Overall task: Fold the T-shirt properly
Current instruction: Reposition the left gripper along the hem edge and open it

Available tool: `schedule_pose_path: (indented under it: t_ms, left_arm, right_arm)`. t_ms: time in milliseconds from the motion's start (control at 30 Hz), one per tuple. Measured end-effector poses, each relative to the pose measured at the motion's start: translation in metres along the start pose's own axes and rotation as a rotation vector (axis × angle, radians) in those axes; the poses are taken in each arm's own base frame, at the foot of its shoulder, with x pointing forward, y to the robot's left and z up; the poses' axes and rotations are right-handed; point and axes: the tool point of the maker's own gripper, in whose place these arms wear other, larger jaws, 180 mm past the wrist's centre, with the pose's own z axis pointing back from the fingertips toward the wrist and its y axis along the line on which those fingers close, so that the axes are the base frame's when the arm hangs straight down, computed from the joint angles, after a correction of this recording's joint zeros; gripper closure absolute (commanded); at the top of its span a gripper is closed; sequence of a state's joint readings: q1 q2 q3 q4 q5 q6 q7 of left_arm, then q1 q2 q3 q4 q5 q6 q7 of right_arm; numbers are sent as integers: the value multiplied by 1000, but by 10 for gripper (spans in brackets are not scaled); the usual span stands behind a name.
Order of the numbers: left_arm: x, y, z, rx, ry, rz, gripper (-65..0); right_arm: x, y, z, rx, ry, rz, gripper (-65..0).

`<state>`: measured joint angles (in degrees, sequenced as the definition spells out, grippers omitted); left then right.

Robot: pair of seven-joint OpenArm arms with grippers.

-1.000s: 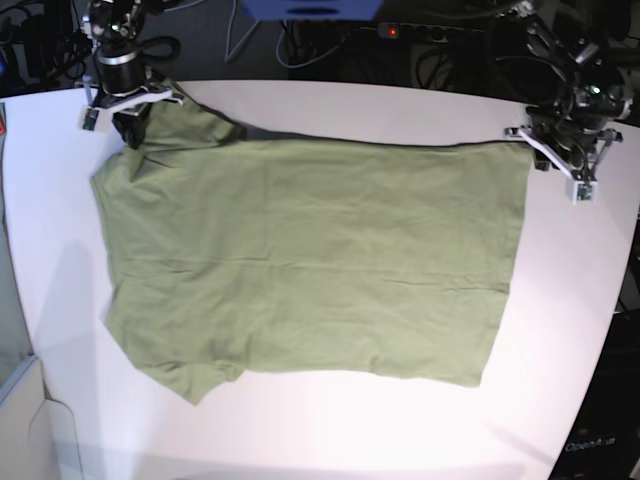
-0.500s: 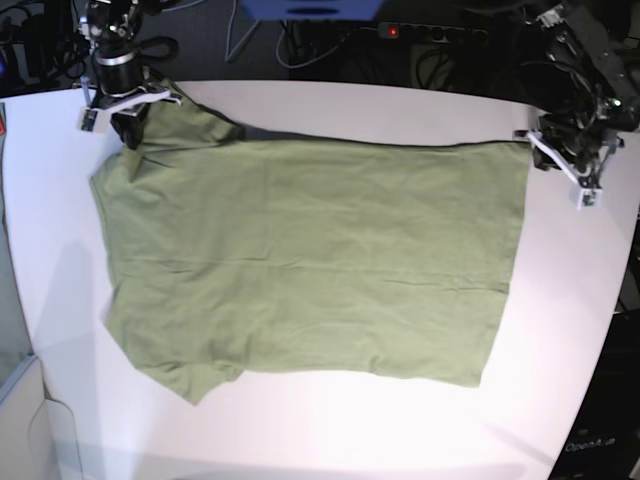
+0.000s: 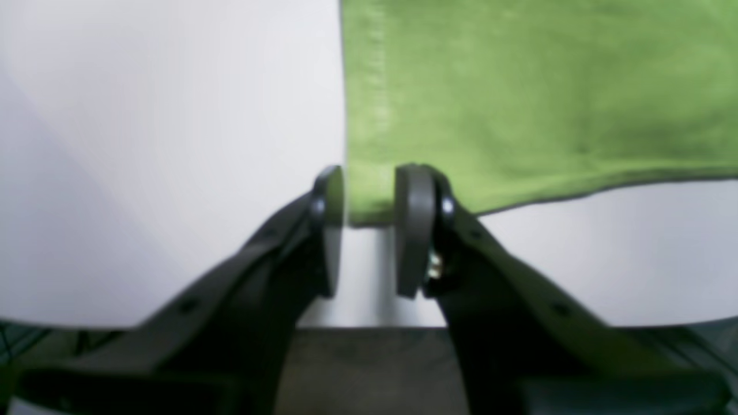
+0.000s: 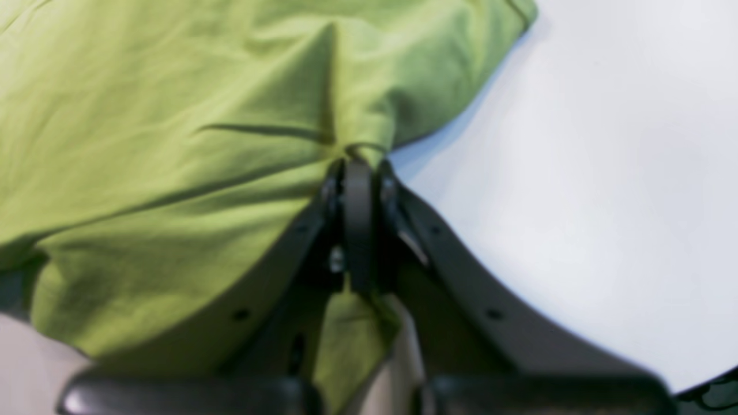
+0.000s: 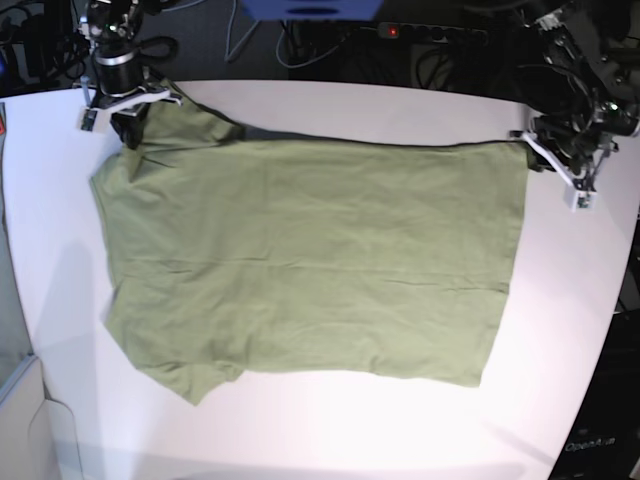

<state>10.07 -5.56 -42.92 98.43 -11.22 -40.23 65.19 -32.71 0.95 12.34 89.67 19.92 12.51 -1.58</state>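
Note:
The olive-green T-shirt (image 5: 310, 260) lies spread flat on the white table (image 5: 565, 320), neck end to the left and hem to the right. My left gripper (image 5: 532, 150) is at the shirt's far right hem corner. In the left wrist view its pads (image 3: 414, 230) stand apart, and the corner of the T-shirt (image 3: 519, 86) lies between them; the left gripper (image 3: 369, 199) is open. My right gripper (image 5: 128, 132) is at the far left shoulder. In the right wrist view the right gripper (image 4: 358, 167) is shut on a pinched fold of the T-shirt (image 4: 173, 115).
Cables and dark equipment (image 5: 420, 50) lie behind the table's far edge. The table's curved edge (image 5: 612, 330) runs down the right side. A grey object (image 5: 15, 400) stands off the table's front left.
My left arm has come down slightly at the hem corner. The T-shirt and my right arm have not visibly moved.

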Motion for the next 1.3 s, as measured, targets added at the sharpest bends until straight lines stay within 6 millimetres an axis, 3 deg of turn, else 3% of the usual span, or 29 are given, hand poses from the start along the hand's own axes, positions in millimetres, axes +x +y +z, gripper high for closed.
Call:
schedule_pose_path:
  t_ms: [67,233,767,900,1067,1300]
  left_arm:
    - [-2,8,-6,9,12,33,-152]
    - [-16,2,-26,-59,47,84,-152]
    - [-11,3,-28,-65,42,82,-152]
    - [-9,-3,-22,-104,20,106,-152]
    - [17,9,-5,-69,-54,57,-152]
    - [22,11,17,-19,6,-11,-152]
  right_arm:
    - [0,0,0,0,0,0,-1]
    - [0,0,0,0,1,0,-1]
    - [0,0,0,1,0,0,-1]
    - [0,0,0,0,0,0,-1]
    - [0,0,0,1,0,0,-1]
    - [0,-1,0,2,2,6,-1]
